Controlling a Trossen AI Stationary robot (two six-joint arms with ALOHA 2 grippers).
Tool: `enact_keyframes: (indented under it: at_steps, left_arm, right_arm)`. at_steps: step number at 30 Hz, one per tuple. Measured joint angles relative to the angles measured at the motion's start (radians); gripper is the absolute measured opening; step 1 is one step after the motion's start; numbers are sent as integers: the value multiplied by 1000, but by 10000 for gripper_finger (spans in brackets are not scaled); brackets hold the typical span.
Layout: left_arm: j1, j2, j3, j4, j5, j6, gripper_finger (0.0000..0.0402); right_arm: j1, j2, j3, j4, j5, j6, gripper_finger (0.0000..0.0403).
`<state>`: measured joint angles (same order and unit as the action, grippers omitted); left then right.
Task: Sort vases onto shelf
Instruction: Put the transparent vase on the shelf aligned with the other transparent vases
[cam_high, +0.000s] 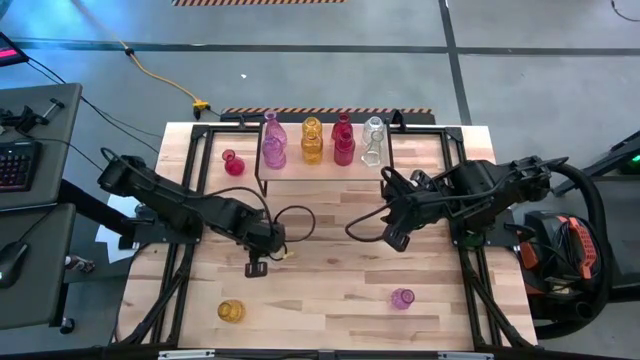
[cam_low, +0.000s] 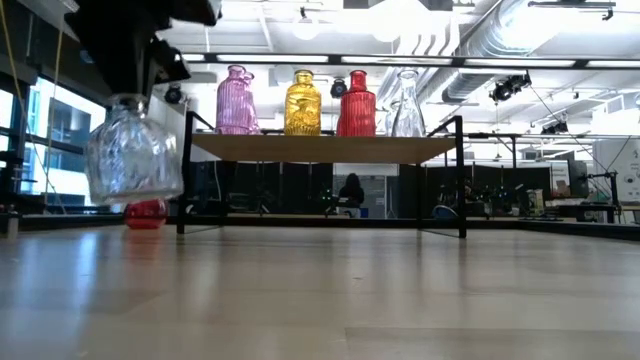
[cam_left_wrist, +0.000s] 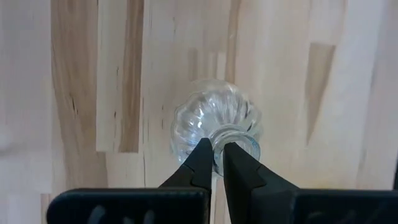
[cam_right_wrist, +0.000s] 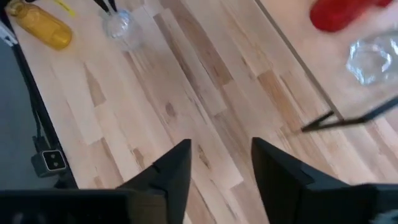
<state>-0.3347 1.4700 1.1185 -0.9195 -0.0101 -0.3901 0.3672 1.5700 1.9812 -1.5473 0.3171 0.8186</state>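
Clear vase (cam_left_wrist: 213, 122) hangs by its neck in the closed left tool (cam_left_wrist: 214, 163); slick glass could slip; right tool (cam_right_wrist: 221, 163) open.

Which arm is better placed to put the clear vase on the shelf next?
The left. Its left gripper is already shut on the neck of the clear vase, raised off the table. The right gripper is open and empty, nearer the shelf.
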Motion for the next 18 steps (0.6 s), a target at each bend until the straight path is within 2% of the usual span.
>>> enact_keyframes:
  at_steps: [7,18]
  left_arm:
    - [0,-1,84,3,6,19,5]
    - [11,-2,241,5,-6,53,5]
  right_arm:
    - [0,14,0,121,9,-145,194]
    - [0,135,0,208,21,-353,197]
